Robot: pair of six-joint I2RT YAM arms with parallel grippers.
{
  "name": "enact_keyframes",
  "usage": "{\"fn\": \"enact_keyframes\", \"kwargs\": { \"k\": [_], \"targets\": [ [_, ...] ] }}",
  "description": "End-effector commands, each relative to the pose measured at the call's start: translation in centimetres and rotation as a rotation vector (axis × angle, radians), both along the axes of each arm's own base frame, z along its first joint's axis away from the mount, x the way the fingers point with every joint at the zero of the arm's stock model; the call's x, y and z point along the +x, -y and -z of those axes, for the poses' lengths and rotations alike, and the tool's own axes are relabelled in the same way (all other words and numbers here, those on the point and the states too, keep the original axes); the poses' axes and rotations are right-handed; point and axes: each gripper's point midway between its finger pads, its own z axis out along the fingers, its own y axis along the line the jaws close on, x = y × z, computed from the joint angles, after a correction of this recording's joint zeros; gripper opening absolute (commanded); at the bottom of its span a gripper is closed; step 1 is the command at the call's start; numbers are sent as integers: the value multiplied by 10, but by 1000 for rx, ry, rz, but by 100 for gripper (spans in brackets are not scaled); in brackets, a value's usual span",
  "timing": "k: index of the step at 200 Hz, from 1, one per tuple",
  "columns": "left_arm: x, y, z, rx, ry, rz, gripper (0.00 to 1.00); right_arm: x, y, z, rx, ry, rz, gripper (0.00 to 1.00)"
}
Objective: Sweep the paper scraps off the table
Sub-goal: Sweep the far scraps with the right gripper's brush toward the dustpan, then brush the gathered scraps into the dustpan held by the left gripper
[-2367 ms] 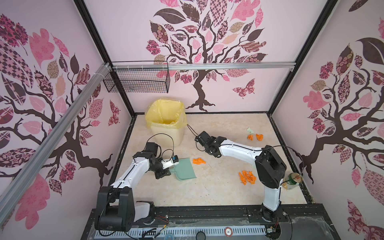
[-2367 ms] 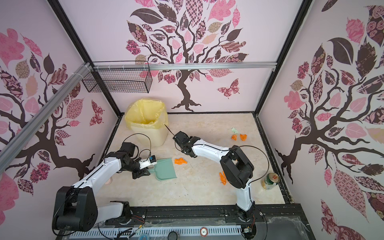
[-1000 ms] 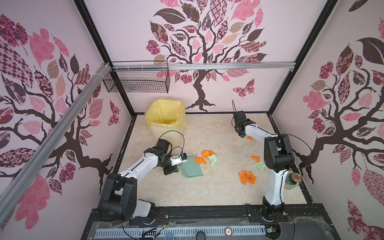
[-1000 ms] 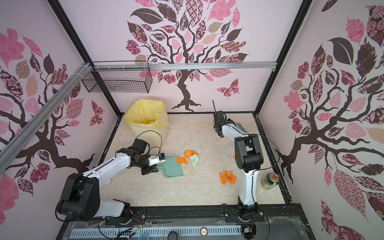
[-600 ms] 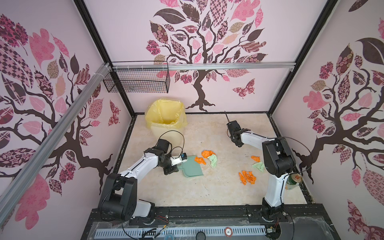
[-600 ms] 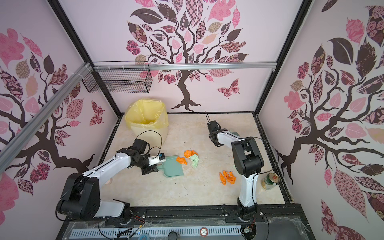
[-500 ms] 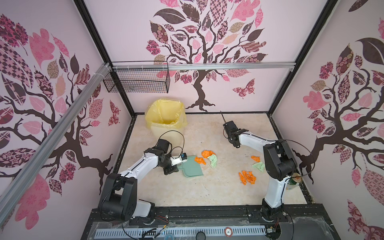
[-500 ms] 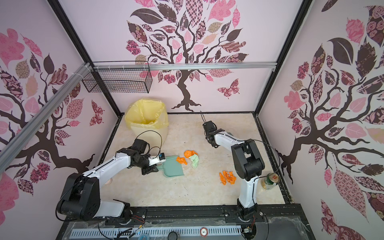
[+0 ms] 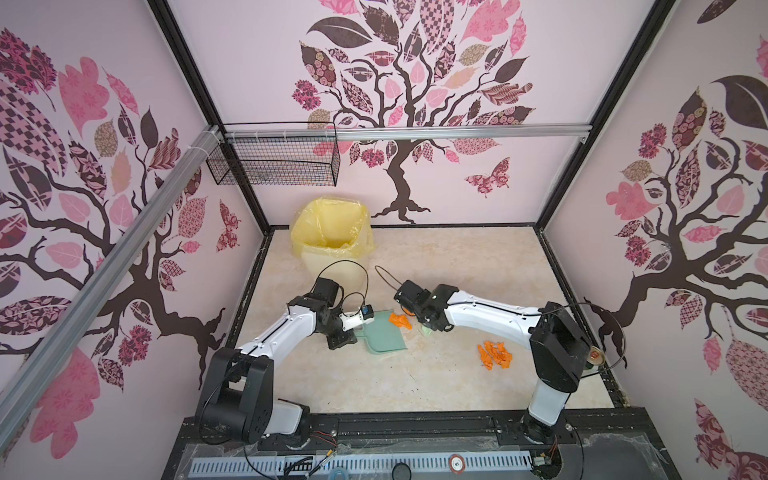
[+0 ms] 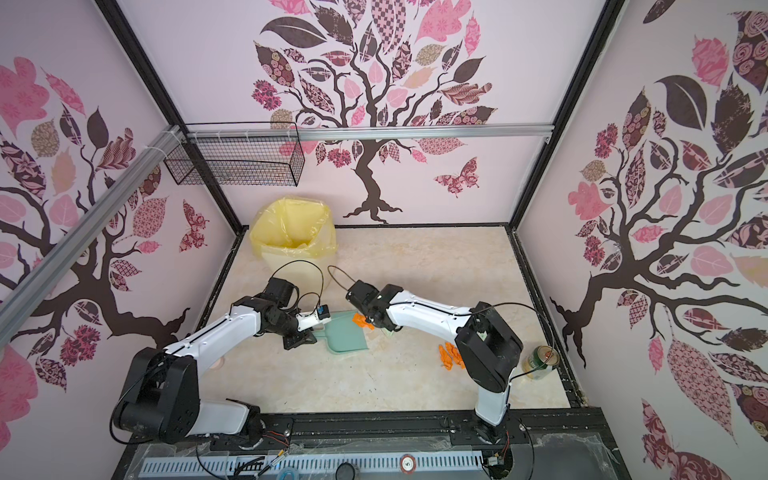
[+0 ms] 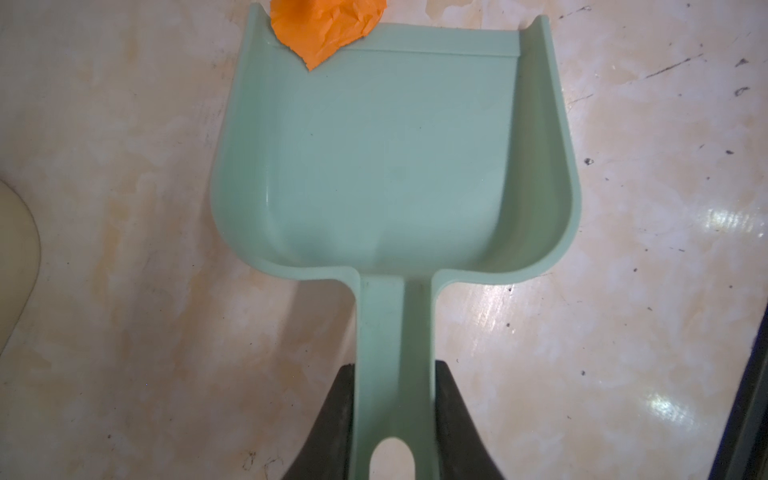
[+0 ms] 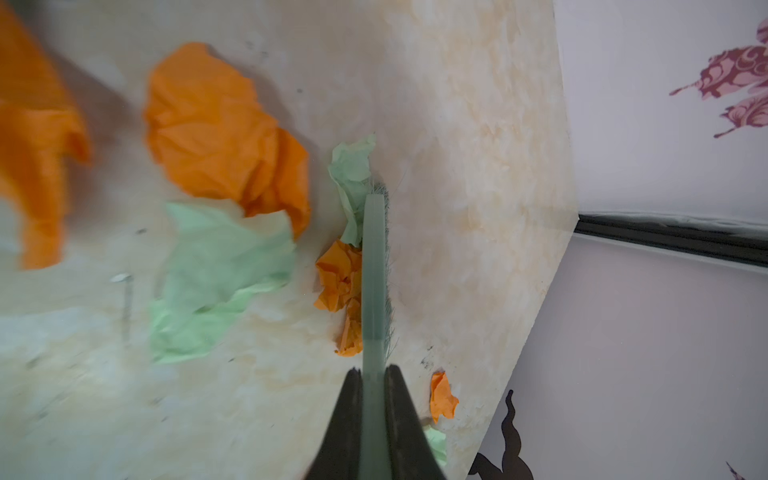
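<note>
My left end effector [image 11: 395, 374] holds the dustpan [image 11: 395, 158], my right end effector [image 12: 372, 376] is closed on the brush [image 12: 374, 270]. The paper scraps [image 12: 224, 137] lie on the desk [image 9: 457, 266] beside the brush, one touching the dustpan lip.

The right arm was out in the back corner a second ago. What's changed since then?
The right claw, shut on the brush, swung from the back right corner across to the dustpan mouth; the brush now rests against orange and green paper scraps there. Unchanged: the left claw gripping the dustpan handle, the orange pile near the right arm, the yellow bin.
</note>
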Motion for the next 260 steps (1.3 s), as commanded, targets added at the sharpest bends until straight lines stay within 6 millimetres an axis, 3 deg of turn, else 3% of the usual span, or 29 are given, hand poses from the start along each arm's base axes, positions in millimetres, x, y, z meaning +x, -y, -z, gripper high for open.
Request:
{"fn": "enact_keyframes", "kwargs": {
  "k": [1,32,57,75,101,121,142,153,165,197,260],
  "targets": [
    [0,1,3,8,-21,-14,0,-25,-14,-19,43,-35,26,0],
    [2,3,3,16,-17,-11,0,-33,-25,-64,74,9,6,0],
    [5,5,5,21,-18,-11,0,-29,-18,-103,106,85,-8,0],
    [7,5,7,21,-26,-14,0,-22,-11,-114,91,122,-25,0],
    [9,8,10,24,-28,-11,0,5,9,-105,111,107,84,0],
    [11,10,11,26,-29,-11,0,17,35,-94,28,106,222,0],
    [15,12,12,26,-24,-9,0,12,72,-79,-64,82,430,0],
    [16,13,11,25,-22,-6,0,3,79,-64,-47,45,501,0],
    [17,14,11,23,-23,-3,0,-8,75,-47,32,-9,536,0],
    [19,16,11,19,-17,4,0,-26,58,-26,221,-72,653,0],
    [18,24,17,15,-33,18,0,-32,-12,-19,325,-123,586,0]
  ]
}}
